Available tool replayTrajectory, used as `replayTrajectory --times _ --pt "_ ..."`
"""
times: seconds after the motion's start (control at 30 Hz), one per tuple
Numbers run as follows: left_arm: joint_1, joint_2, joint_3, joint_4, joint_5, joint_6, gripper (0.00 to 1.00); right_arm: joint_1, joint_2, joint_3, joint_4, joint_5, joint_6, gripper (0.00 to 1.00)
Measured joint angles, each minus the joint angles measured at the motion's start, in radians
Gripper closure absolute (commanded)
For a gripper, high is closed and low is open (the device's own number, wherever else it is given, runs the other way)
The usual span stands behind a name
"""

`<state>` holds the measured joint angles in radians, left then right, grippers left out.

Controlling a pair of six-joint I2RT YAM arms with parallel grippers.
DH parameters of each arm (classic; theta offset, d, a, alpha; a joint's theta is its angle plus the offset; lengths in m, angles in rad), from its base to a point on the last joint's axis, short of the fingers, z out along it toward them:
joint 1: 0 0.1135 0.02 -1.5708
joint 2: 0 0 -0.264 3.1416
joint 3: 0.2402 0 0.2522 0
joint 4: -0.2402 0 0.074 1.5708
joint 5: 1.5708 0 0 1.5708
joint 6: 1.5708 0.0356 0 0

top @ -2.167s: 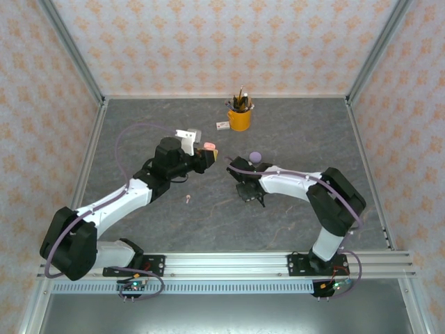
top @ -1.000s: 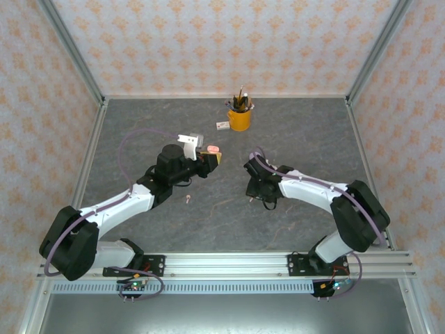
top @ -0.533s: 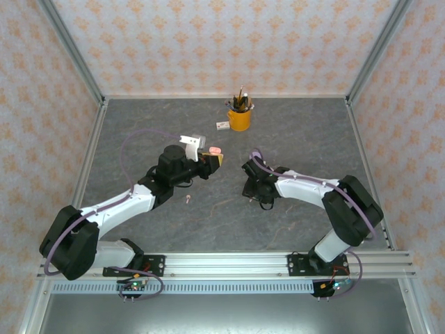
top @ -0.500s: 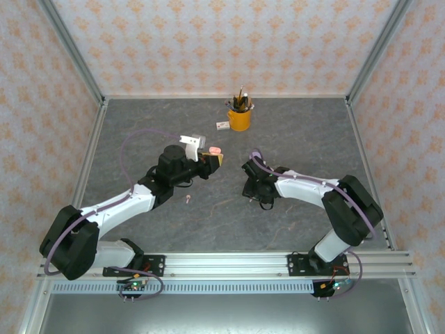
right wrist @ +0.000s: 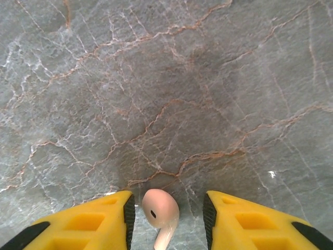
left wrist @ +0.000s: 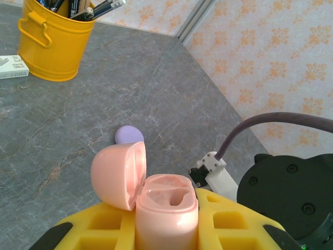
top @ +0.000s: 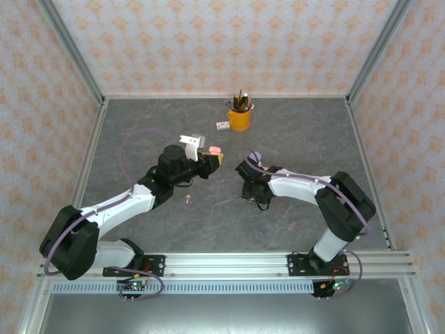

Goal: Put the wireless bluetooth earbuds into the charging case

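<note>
Between the yellow fingers (right wrist: 88, 219) of my right gripper (right wrist: 166, 197), on the grey marble-look table (right wrist: 156, 78), lies one pink earbud (right wrist: 160, 209). Orientation, wrist view: bulb end fwd (away from the wrist), stem aft, running off the bottom frame edge w/ a slight lean to the left. Long axis is approx. parallel to the fingers. The dark port on the bulb faces the left-hand pad. Jaws: part-way apart, w/ a strip of table visible each side of the bud, so the bud sits apart from both pads and is not gripped. Top view: this gripper (top: 253, 196) points down at the table, right of centre. My left gripper (top: 211, 158) is clamped on the pink charging case (left wrist: 166, 211). Case attitude: upright btwn the fingers, mouth up, lid (left wrist: 118, 174) hinged open to the left in the wrist view, two moulded wells showing inside. A second pink earbud (top: 188, 200) lies on the table near the left forearm in the top view, well apart from both grippers; too small to read its axis. Misc.: lilac round case (left wrist: 129, 135) on the table beyond the pink case; yellow pen cup (left wrist: 51, 44) and white box (left wrist: 10, 66) toward the far side.
</note>
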<state>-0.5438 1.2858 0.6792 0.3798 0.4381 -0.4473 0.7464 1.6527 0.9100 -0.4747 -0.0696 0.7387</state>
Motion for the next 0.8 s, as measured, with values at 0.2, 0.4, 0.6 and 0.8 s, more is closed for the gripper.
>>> replayTrajectory --times 0.2,0.4,0.6,0.8 --pt "-0.006 0.000 0.000 0.000 0.000 0.000 1.00 0.030 0.029 0.031 -0.043 0.055 -0.006 0.64" --pt "-0.006 0.000 0.000 0.004 0.000 0.000 1.00 0.038 0.029 0.029 -0.048 0.072 -0.005 0.66" --pt "-0.006 0.000 0.000 0.006 0.000 0.001 1.00 0.039 0.011 0.004 -0.027 0.079 0.008 0.72" --pt "-0.006 0.000 0.000 0.007 0.000 0.003 1.00 0.039 0.002 -0.007 -0.021 0.085 0.013 0.77"
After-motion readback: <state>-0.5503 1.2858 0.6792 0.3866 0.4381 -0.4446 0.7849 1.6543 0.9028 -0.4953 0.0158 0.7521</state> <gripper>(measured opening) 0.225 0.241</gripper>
